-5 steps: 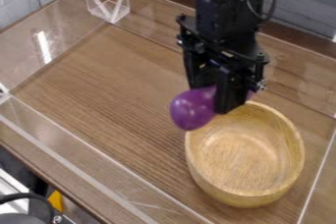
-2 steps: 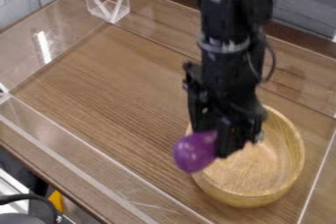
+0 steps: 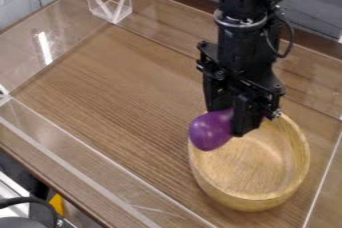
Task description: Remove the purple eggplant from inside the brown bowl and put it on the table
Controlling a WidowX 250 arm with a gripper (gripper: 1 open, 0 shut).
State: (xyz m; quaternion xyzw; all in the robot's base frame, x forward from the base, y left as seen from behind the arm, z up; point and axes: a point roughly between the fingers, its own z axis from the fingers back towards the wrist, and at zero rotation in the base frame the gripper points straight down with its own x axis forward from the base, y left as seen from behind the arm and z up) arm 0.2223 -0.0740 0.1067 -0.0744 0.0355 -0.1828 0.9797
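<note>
Wood-grain table with clear walls; brown bowl sits empty at lower right. Gripper clamps the purple eggplant, held over the bowl's left rim. Lift-out done; setting it on the table remains.

Bright even light, plastic glare, soft focus
</note>
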